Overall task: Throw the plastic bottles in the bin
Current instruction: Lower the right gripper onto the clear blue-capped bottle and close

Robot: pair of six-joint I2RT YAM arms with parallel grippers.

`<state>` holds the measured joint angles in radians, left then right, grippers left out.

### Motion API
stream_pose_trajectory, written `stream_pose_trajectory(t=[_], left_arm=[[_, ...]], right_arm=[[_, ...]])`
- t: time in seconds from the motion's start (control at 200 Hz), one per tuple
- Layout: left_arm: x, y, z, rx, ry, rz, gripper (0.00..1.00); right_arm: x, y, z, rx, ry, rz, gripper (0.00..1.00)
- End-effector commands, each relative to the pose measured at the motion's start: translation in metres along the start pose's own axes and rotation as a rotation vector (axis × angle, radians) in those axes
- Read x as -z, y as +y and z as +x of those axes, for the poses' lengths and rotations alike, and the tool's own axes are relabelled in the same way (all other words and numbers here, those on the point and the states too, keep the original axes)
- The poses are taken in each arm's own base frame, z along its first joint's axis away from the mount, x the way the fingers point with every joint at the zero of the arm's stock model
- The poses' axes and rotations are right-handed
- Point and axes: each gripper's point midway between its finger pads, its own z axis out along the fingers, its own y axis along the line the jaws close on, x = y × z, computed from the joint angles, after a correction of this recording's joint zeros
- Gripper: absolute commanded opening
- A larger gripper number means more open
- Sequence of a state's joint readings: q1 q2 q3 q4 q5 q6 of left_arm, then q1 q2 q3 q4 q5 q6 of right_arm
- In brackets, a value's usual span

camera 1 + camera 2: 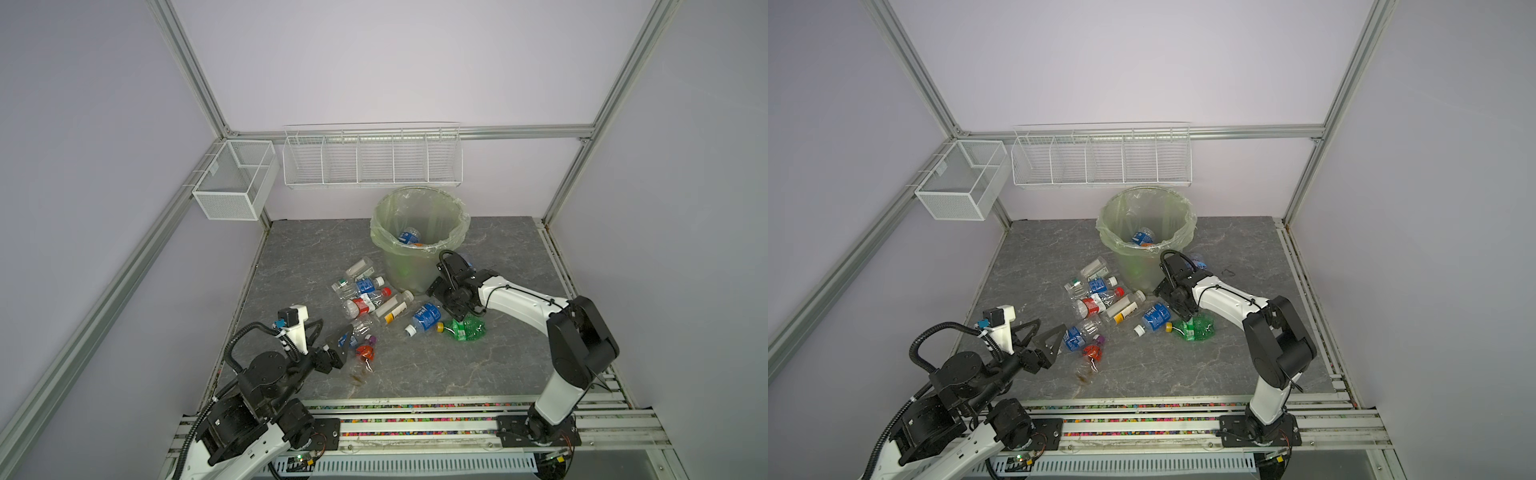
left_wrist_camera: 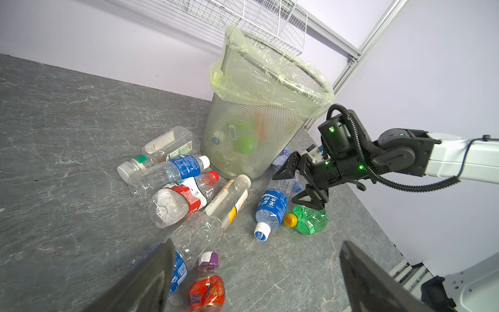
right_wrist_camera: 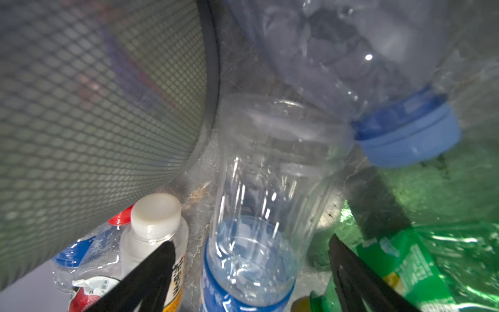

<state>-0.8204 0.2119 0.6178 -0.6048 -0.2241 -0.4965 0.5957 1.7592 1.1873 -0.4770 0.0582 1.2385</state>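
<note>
Beside the bin [image 1: 405, 266], the right gripper [image 1: 444, 301] spreads its fingers, empty, over plastic bottles [image 1: 363, 305] strewn across the middle of the grey marbled surface [image 1: 478, 374]; the left gripper [image 1: 1051, 328], fingers likewise spread, hovers nearer its left edge. The bin stands by the far edge, bottles inside, lilac walls [image 1: 415, 62] behind.

You have a grey marbled tabletop [image 1: 478, 365] with the bin [image 1: 409, 270] standing upright toward its back. The plastic bottles [image 1: 363, 305] lie scattered on it just in front of the bin, a crushed green bottle [image 1: 467, 328] among them.
</note>
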Motion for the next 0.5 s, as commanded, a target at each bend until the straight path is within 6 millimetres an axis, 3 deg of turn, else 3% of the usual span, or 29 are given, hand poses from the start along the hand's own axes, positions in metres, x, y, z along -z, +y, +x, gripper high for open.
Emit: stream_pose_trajectory(t=[0.0,0.495], left_arm=[[0.001,0.003,0.005,0.011,0.01,-0.005,0.95],[0.0,0.003,0.006,0.012,0.011,-0.004,0.94]], right_arm=[[-0.007,0.002,-0.003,-0.055,0.013,-0.003,0.92],[-0.025,-0.016,-0.007,-0.101,0.023,0.049,0.97]])
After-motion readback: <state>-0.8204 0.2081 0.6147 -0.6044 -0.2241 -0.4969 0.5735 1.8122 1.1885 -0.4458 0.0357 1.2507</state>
